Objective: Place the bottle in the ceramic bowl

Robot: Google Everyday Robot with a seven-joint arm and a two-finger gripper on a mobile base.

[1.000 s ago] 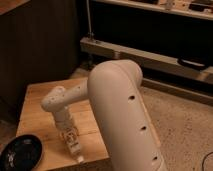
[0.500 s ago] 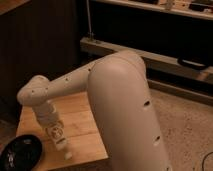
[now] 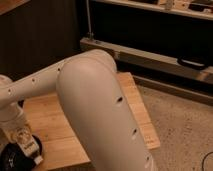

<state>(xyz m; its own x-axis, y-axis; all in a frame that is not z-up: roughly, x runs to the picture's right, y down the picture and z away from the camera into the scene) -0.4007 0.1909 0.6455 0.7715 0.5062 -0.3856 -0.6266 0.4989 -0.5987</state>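
Dark shelving with a pale metal rail (image 3: 150, 54) fills the background from 10 to 2 o'clock, and a speckled floor (image 3: 180, 125) takes the 3 to 5 o'clock area. Largest in view is the white robot arm (image 3: 100, 110), its bulky upper link running from centre to 6 o'clock and its thinner forearm reaching out to 9 o'clock. Beneath it lies a wooden table (image 3: 50, 120), planks showing at 8 o'clock and again just right of centre. At 8 o'clock, on the table's near corner, sits the black ceramic bowl (image 3: 10, 160), partly cut off by the edge of view. The gripper (image 3: 22, 137) hangs just above the bowl's right-hand rim and appears clamped on the bottle (image 3: 31, 148), which slants down toward 5 o'clock, white cap (image 3: 38, 160) lowest, near or over the rim. Handling, as a judgement: the bottle looks like thin plastic, so light, somewhat yielding under squeeze and smooth enough to slip; a hold across the labelled middle, as here, seems soundest. The bowl, being ceramic, is hard and chip-prone, so a low, gentle release suits it. Nothing else stands on the visible wood; only the bowl's rim and the table edge close by could hinder placement.
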